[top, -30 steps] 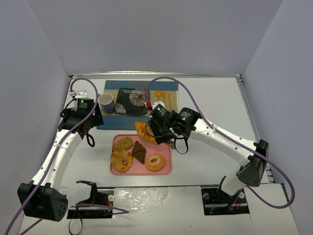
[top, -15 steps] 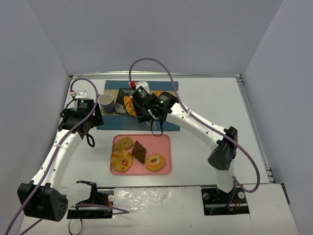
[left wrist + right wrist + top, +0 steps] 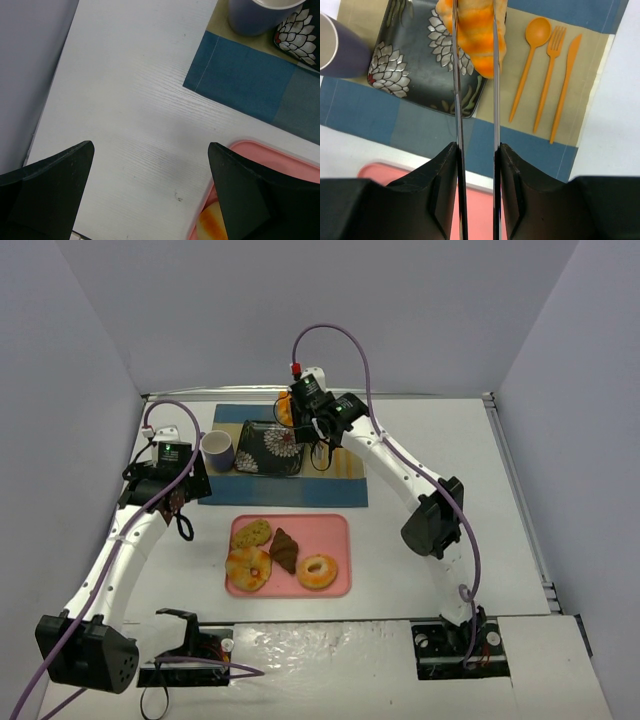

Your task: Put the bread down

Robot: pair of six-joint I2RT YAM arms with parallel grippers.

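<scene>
Sweeps up the overhead view within a second, from the top edge of the pink tray (image 3: 335, 530) at centre to the dark flowered plate (image 3: 262, 452) at upper centre. Keeps the bread (image 3: 476, 45) pinched between the thin fingers of the right gripper (image 3: 475, 15), jaws drawn nearly together and parted only by the pastry's width. Shows, in the right wrist view, the bread at top centre, overlapping the plate's right-hand corner and reaching over the placemat (image 3: 535, 145) toward the orange cutlery (image 3: 538, 32). Holds it not touching the plate but hanging clear above it. Leaves on the tray two ring donuts (image 3: 318, 571), a chocolate pastry (image 3: 285, 549) and a greenish one (image 3: 251, 533). Suggests the carry all but finished, with lowering and release yet to come, probably after a nudge toward the plate's middle. Finds the left gripper (image 3: 150, 165) wide open and empty, over bare table by the tray's corner.
</scene>
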